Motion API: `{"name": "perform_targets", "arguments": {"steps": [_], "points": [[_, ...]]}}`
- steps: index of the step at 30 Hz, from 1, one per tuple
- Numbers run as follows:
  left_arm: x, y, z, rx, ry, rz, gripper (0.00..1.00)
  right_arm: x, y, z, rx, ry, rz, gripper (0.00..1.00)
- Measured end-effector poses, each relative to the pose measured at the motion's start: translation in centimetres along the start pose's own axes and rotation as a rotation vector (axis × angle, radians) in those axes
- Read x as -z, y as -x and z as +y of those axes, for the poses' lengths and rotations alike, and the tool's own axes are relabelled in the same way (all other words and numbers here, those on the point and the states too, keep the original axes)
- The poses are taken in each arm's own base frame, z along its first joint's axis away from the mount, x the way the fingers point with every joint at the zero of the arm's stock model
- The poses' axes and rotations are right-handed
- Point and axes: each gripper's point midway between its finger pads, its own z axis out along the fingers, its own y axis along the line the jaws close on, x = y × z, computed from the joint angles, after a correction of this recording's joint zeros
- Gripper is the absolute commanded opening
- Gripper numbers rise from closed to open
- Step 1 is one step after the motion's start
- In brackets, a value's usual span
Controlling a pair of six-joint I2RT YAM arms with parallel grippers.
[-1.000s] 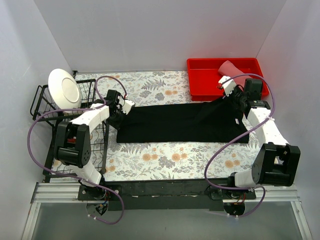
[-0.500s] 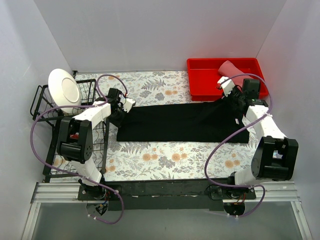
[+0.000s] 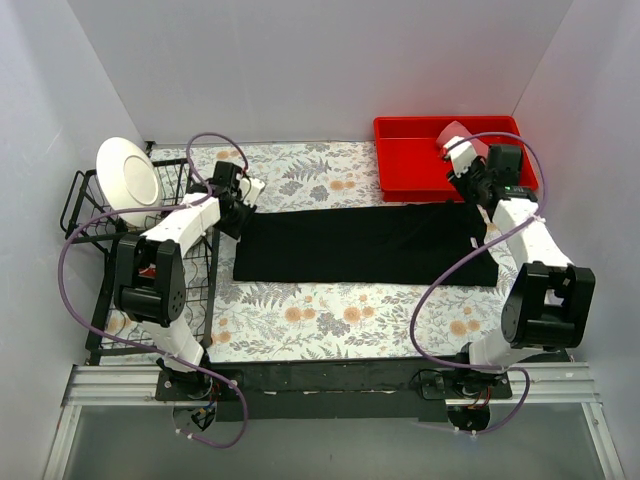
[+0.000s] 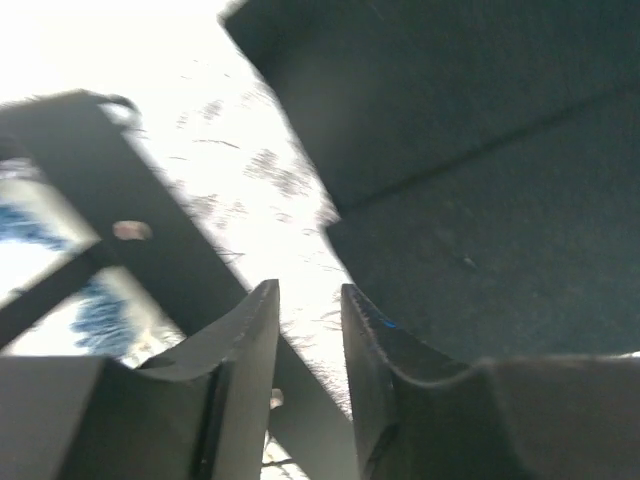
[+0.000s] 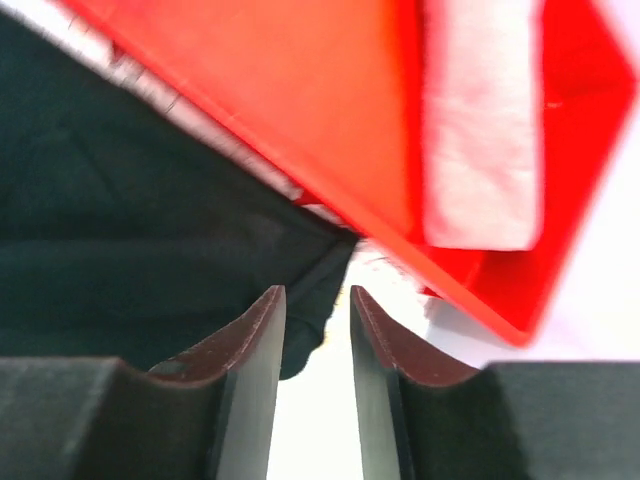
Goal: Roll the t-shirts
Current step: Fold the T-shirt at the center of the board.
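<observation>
Both grippers had drawn back from the black t-shirt [image 3: 360, 245] toward the upper part of the top view, and the cloth's right end, bunched and raised a second earlier, now lay flat. The left gripper [image 3: 243, 192] sat just off the shirt's upper left corner. In its wrist view its fingers [image 4: 262, 335] stood a narrow gap apart with only the floral tablecloth [image 3: 330, 320] and a dark bar of the dish rack showing between them, so it held nothing. The right gripper [image 3: 460, 165] hung over the near edge of the red bin [image 3: 410, 160], above the shirt's upper right corner. Its fingers [image 5: 262, 340] were likewise slightly parted and empty; a dark corner of the shirt showed beyond the gap, not pinched.

The black t-shirt lay as a long flat band across the middle of the frame, running left to right, with its far edge just beside the bin. The salmon-pink t-shirt [image 5: 480, 130] lay as a roll inside the bin in the upper right, partly hidden behind the right gripper in the top view. At the left edge a wire dish rack [image 3: 90, 200] held a white plate [image 3: 125, 172] upright.
</observation>
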Motion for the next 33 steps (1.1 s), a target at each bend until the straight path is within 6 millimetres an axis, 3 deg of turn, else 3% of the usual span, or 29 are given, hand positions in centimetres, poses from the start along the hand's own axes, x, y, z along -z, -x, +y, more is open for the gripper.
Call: {"name": "perform_targets", "arguments": {"steps": [6,9,11,15,21,27,33], "points": [[3.1,4.9,2.9,0.033,0.094,-0.119,0.34,4.6,2.7,-2.0,-0.014,-0.095,-0.064,0.43],[4.3,5.5,2.7,0.033,0.076,-0.142,0.34,6.5,2.0,-1.3,-0.009,-0.102,-0.062,0.43],[4.9,5.0,1.9,0.025,0.039,-0.141,0.33,6.8,0.0,0.2,-0.008,-0.044,-0.010,0.43],[5.1,1.8,-1.3,-0.005,-0.071,-0.099,0.30,6.4,-4.5,3.2,-0.009,0.100,0.120,0.42],[3.0,-3.1,-5.1,-0.034,-0.193,0.033,0.26,6.8,-11.2,7.6,-0.047,0.312,0.320,0.42],[1.2,-4.0,-5.6,-0.038,-0.212,0.073,0.25,6.1,-14.2,9.2,-0.094,0.411,0.411,0.42],[-0.8,-5.3,-6.1,-0.034,-0.224,0.111,0.24,4.9,-15.8,10.2,-0.112,0.481,0.467,0.41]]}}
